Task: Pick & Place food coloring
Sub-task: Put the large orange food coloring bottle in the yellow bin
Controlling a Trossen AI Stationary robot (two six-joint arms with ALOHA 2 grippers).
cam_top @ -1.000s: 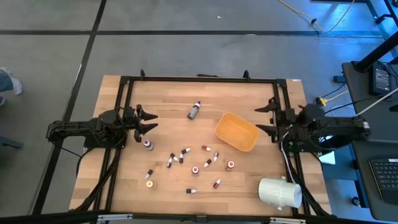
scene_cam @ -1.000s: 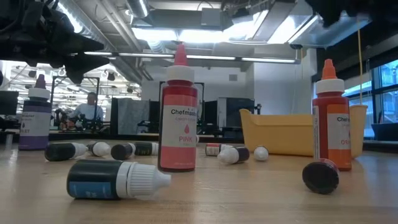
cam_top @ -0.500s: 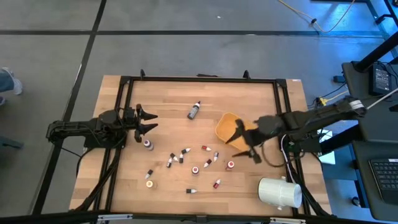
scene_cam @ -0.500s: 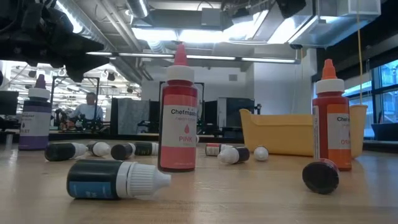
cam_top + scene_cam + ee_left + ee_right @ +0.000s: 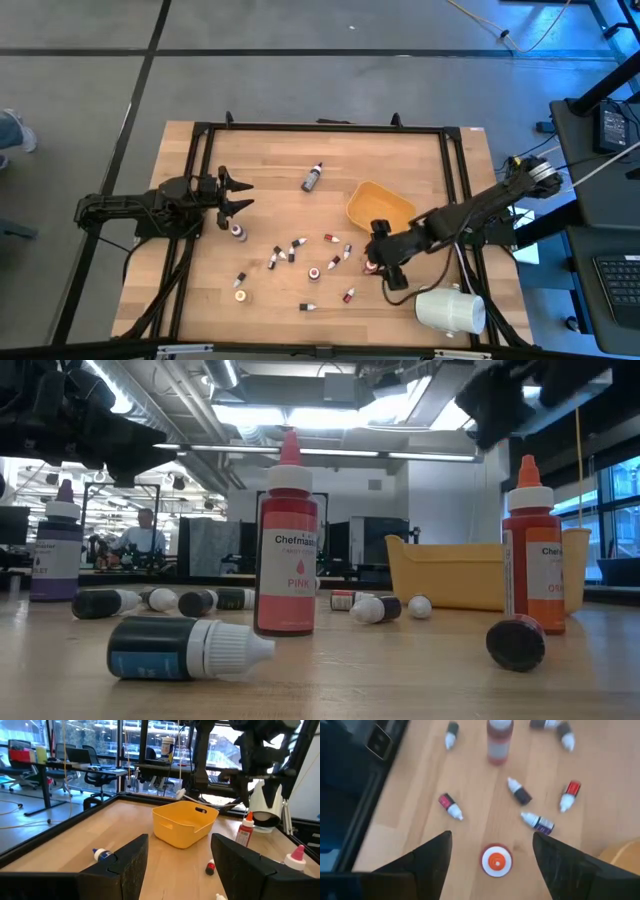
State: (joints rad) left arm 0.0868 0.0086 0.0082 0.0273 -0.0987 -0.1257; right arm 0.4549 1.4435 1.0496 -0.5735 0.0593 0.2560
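Several small food coloring bottles (image 5: 300,245) lie scattered on the wooden table, and a few stand upright. My right gripper (image 5: 383,262) hangs open, slanting down, above an upright orange-capped bottle (image 5: 496,861), which shows between its two fingers in the right wrist view. It touches nothing. The same bottle (image 5: 533,550) stands at the right in the low view, near a pink one (image 5: 288,550). My left gripper (image 5: 238,195) waits open and level at the table's left edge, with a purple-capped bottle (image 5: 238,232) just beside it.
A yellow-orange bowl (image 5: 380,210) stands just beyond my right gripper, toward the far right. A big white cylinder (image 5: 450,310) lies at the near right corner. One larger dark bottle (image 5: 312,178) lies toward the far edge. A black frame (image 5: 320,128) rims the table.
My right gripper has swung from the table's right edge out over the table, toward the left and the near edge. It has tipped from level to slanting down and now hangs over the bottles near the bowl. Its fingers have stayed open.
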